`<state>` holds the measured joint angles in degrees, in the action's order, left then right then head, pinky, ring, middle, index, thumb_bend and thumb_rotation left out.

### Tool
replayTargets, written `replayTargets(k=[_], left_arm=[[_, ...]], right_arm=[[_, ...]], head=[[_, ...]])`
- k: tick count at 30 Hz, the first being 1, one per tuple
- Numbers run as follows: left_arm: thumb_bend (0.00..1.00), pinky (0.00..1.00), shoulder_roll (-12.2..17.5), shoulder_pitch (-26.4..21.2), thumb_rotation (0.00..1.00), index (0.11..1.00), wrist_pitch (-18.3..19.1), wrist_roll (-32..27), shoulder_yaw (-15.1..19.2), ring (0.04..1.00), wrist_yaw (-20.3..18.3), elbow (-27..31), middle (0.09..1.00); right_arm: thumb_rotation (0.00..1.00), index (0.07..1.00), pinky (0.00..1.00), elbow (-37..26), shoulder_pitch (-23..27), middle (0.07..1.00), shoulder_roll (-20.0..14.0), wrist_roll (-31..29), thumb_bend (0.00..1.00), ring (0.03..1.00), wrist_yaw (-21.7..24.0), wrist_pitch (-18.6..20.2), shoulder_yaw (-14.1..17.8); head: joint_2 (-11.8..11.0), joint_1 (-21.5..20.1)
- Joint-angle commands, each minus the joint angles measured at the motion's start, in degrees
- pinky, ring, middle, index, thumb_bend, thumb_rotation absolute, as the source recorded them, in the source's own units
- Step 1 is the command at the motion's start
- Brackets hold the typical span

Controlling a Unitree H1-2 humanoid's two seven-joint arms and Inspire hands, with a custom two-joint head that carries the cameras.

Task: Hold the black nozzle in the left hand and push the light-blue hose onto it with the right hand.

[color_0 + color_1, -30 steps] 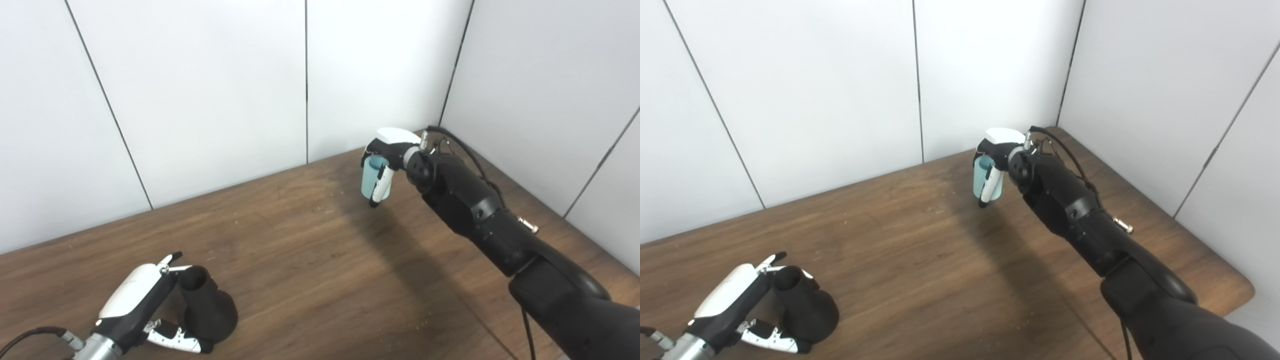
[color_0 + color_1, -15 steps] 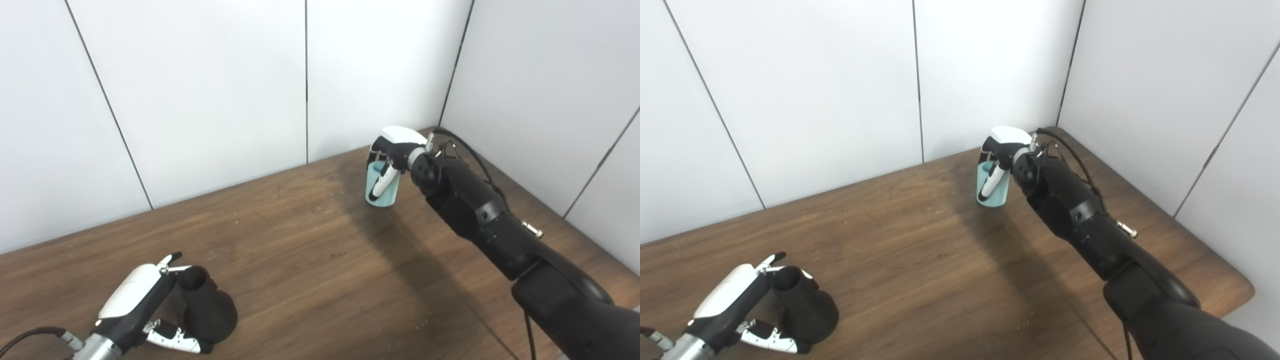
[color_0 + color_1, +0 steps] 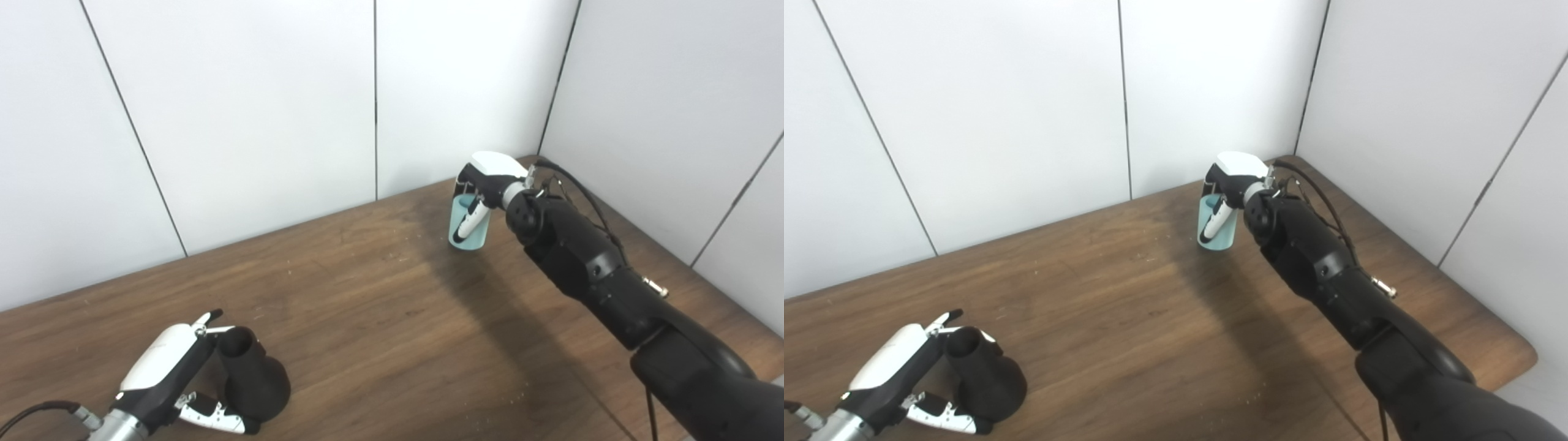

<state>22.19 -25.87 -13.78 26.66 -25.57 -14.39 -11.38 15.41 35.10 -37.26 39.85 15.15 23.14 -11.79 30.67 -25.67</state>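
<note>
The black nozzle [image 3: 254,380] stands wide end down on the wooden table [image 3: 380,318] near the front left. My left hand [image 3: 165,361] is shut on it, with a finger behind its narrow top and the thumb against its base. Far off at the back right, the short light-blue hose [image 3: 479,236] stands upright with its bottom at the tabletop. My right hand [image 3: 490,174] comes down over its open top, and one white finger [image 3: 1214,224] lies across its front. The two parts are a long way apart.
White wall panels close the table at the back and right, meeting in a corner just behind the right hand. A cable [image 3: 576,184] runs along the right forearm. The table's right edge [image 3: 1522,355] is rounded.
The right hand has carried the hose a little right and away from the wall, and the hose is still standing at the tabletop. The left hand and nozzle have not moved.
</note>
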Motion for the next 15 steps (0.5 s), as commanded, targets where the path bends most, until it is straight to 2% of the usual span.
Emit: replayTargets(k=[1,5,8,9,11,13,14,15], left_arm=[[0.53,1.00,1.4,1.7,0.00,0.488,3.8,2.8,-1.4,0.588,-4.5,-1.3,0.475],[0.53,1.00,0.0,1.4,0.00,0.483,5.5,3.6,-2.2,0.594,-4.5,-0.5,0.483],[0.53,1.00,-0.6,1.1,0.00,0.482,6.6,4.0,-2.6,0.596,-4.7,-0.1,0.487],[0.53,1.00,-1.1,1.0,0.00,0.482,7.0,4.2,-2.8,0.596,-4.7,0.0,0.487],[0.53,1.00,-1.6,0.8,0.00,0.482,7.6,4.4,-3.1,0.594,-4.6,0.2,0.486],[0.53,1.00,-2.3,0.6,0.00,0.482,8.2,5.3,-3.5,0.593,-4.5,0.3,0.485],[0.53,1.00,-2.5,0.5,0.00,0.482,8.4,5.6,-3.6,0.592,-4.4,0.4,0.486],[0.53,1.00,-2.9,0.4,0.00,0.482,8.7,6.1,-3.8,0.592,-4.4,0.4,0.486]], right_arm=[[0.00,0.468,0.37,-6.2,3.3,0.496,-0.6,-0.6,0.51,0.445,-1.1,-2.1,1.2],[0.00,0.469,0.36,-12.6,4.5,0.491,0.3,-3.5,0.50,0.449,0.9,-4.5,1.4],[0.00,0.472,0.35,-15.7,5.3,0.494,0.9,-4.9,0.50,0.448,2.3,-5.3,1.5],[0.00,0.472,0.35,-16.7,5.6,0.494,1.0,-5.5,0.50,0.448,2.8,-5.9,1.6],[0.00,0.473,0.35,-17.7,6.0,0.495,1.1,-6.2,0.50,0.448,3.4,-6.6,1.7],[0.00,0.477,0.35,-20.1,6.8,0.497,1.7,-7.1,0.50,0.450,4.7,-7.0,1.4],[0.00,0.481,0.35,-21.1,7.2,0.497,1.9,-7.4,0.50,0.456,5.3,-7.1,1.2],[0.00,0.481,0.35,-22.6,7.7,0.497,2.2,-7.6,0.50,0.458,6.1,-7.2,0.8]], head=[[0.1,1.1],[0.8,6.0],[0.8,6.3],[1.2,10.1],[1.2,10.1],[1.6,13.7],[1.6,13.7],[1.9,15.5]])
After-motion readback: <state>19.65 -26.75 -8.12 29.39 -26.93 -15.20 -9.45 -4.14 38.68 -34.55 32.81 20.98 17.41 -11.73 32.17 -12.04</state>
